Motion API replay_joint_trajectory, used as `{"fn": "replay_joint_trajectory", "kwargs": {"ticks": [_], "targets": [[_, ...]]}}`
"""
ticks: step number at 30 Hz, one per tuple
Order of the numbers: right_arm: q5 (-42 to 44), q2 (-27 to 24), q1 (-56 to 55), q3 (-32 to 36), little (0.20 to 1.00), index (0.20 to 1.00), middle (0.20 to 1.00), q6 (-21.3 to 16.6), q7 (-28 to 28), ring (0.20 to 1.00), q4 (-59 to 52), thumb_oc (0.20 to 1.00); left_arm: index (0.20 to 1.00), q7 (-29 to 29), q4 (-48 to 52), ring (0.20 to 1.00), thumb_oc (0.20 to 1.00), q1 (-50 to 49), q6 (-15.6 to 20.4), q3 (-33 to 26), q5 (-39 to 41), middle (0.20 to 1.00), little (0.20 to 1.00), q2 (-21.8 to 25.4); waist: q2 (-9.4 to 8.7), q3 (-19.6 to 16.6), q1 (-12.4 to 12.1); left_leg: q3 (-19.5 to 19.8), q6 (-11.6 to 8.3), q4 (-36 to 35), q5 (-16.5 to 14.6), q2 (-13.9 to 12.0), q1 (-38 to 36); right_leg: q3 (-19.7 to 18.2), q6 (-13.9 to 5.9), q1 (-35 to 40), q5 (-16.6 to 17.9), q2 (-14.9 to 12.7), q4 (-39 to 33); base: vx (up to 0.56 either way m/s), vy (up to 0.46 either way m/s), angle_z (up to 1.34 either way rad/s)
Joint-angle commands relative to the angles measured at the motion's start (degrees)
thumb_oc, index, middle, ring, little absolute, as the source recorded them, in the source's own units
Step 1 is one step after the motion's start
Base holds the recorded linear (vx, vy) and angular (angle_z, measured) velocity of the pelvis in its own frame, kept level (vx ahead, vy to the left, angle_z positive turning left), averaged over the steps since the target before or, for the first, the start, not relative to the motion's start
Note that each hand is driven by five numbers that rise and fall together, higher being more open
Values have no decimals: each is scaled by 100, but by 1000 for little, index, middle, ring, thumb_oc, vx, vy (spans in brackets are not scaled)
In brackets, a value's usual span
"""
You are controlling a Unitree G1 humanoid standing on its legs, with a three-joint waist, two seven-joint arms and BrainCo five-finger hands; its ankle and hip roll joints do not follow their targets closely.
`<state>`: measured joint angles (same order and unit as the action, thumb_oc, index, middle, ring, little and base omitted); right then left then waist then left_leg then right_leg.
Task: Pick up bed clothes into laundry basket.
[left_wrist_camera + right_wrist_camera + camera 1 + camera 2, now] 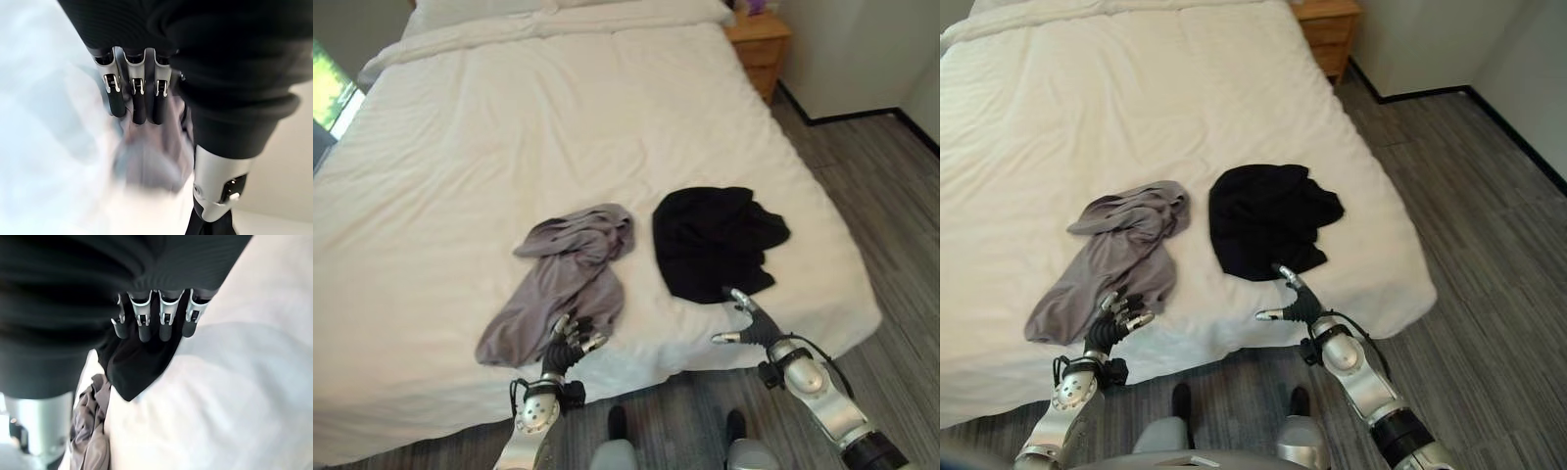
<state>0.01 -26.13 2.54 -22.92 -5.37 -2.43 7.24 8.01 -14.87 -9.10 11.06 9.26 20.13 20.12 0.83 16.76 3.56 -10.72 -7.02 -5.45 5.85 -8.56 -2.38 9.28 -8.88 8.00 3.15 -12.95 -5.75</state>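
- two pieces of clothing lie on the bed, near its foot edge: a grey garment crumpled in a long heap, and a black garment bunched just beside it, with a strip of white cover between them.
- neither piece is lifted; both rest flat on the cover, so we judge the task barely begun, with nothing gathered so far.
- our left hand is at the near end of the grey garment, its dark-tipped fingers partly bent and close to or just touching the cloth; in the left wrist view the fingers point down at grey fabric with no fold caught between them and the thumb, so we read it as open and not gripping.
- our right hand is at the near edge of the black garment, fingers and thumb spread apart; the right wrist view shows fingers stretched over the black cloth, holding nothing.
- a wooden nightstand stands by the head of the bed, and grey plank floor runs along the bed's right side.
- we cannot point to a laundry basket here, so where the clothes will go is open.
- left to do, as we judge it: close on each garment, lift it, carry it to the basket.
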Motion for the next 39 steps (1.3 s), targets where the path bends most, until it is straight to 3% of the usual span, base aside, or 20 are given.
{"fn": "replay_joint_trajectory", "kwargs": {"ticks": [1,3,6,8,17,18,23,27,33,39], "targets": [[-385,-222,675,237,1000,1000,1000,-355,-248,1000,-643,1000,1000,-87,327,1000,1000,-86,280,-14,50,1000,1000,227,69,-152,-53,-108,-296,45,-820,-234,108,9,338,-134,-797,469,75,96,59,1],[-519,-262,762,302,1000,1000,1000,-324,-337,1000,-714,1000,1000,-124,407,1000,1000,-113,281,13,66,1000,1000,255,72,-186,-49,-172,-293,45,-729,-275,96,-14,338,-118,-807,483,75,119,63,-3],[-1415,-732,2109,371,1000,1000,1000,-172,-885,1000,-874,1000,1000,-111,558,1000,1000,-123,286,53,123,1000,1000,485,-113,-339,-235,-417,-228,45,-663,-340,18,-62,252,-46,-790,410,75,163,61,-1],[-1700,-758,2676,230,1000,1000,1000,-57,-1068,1000,-727,1000,1000,-86,573,1000,1000,-106,275,90,216,1000,1000,527,-170,-386,-353,-483,-203,45,-686,-349,1,-16,216,-36,-777,355,75,101,26,-27],[-2181,-295,3893,-621,1000,1000,1000,248,-1258,1000,1159,1000,1000,-134,468,1000,1000,117,319,230,534,1000,1000,592,-332,-335,-857,-448,-198,45,-646,-361,145,166,197,-65,-749,324,75,51,-31,-1],[-2297,-38,3980,-835,1000,1000,1000,310,-1264,1000,1890,1000,1000,-141,446,1000,1000,166,346,243,590,1000,1000,622,-327,-289,-974,-401,-202,45,-617,-367,217,206,199,-93,-754,348,75,15,-45,20],[-2584,598,4471,-1228,1000,1000,1000,519,-1355,1000,3906,1000,1000,-110,482,1000,1000,420,439,362,711,1000,1000,740,-246,-90,-1268,-296,-270,45,-469,-418,516,344,202,-250,-743,408,75,-22,-55,22],[-3278,503,5261,-1613,1000,1000,1000,710,-1488,1000,5332,1000,1000,-62,553,1000,1000,791,615,375,858,1000,1000,973,-90,134,-1529,-180,-420,45,-252,-493,931,531,210,-470,-755,471,75,-86,-68,32],[-3546,-327,5958,-1650,1000,1000,1000,891,-1458,1000,6123,1000,1000,-105,880,1000,1000,998,916,-3,1177,1000,1000,1207,192,335,-1656,-231,-619,45,13,-637,1316,854,128,-661,-791,473,75,-56,-33,21],[-3423,-948,6353,-1729,1000,1000,1000,862,-1625,1000,5756,1000,1000,-160,921,1000,1000,675,949,-368,1190,1000,1000,1264,249,337,-1611,-342,-611,45,31,-691,1274,835,69,-655,-766,449,75,-12,13,10]]}}
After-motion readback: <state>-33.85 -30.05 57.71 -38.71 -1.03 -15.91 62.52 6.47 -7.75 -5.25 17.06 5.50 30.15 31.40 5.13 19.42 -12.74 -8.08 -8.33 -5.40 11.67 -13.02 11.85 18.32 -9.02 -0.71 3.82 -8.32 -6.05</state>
